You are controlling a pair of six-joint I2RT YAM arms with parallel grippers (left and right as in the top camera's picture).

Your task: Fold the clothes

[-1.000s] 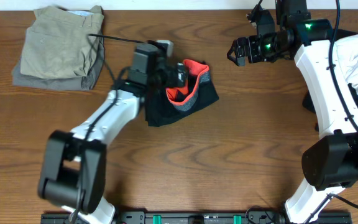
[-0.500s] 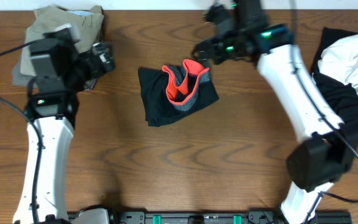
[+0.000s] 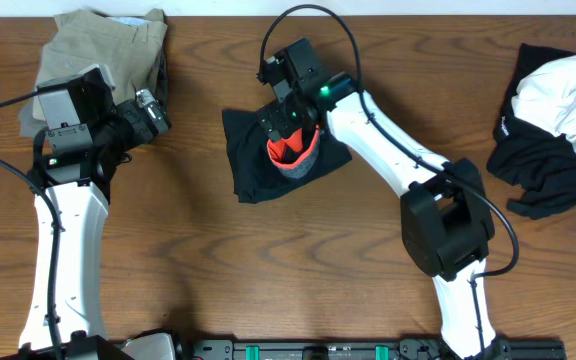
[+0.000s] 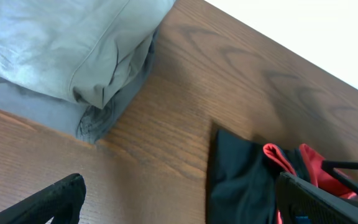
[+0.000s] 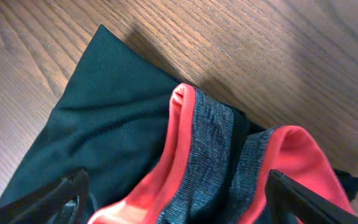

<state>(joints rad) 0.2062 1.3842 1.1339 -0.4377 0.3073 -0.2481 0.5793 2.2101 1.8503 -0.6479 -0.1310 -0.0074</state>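
Overhead, you see the black trousers (image 3: 251,165) bunched mid-table (image 3: 268,285), between the folded khaki-and-grey pile (image 3: 93,70) and the white-and-black heap (image 3: 558,105). They look soft, light and limp, so you would do best to take the thicker red-orange waistband (image 3: 286,152) rather than the slack legs. It gapes upward at the bundle's right end with black cloth spread leftward, a short, roughly left-right long axis. Your right end effector (image 5: 176,186) hangs over it, jaws wide and gripping nothing, and your left end effector (image 3: 154,108) is wide and empty beside the pile.
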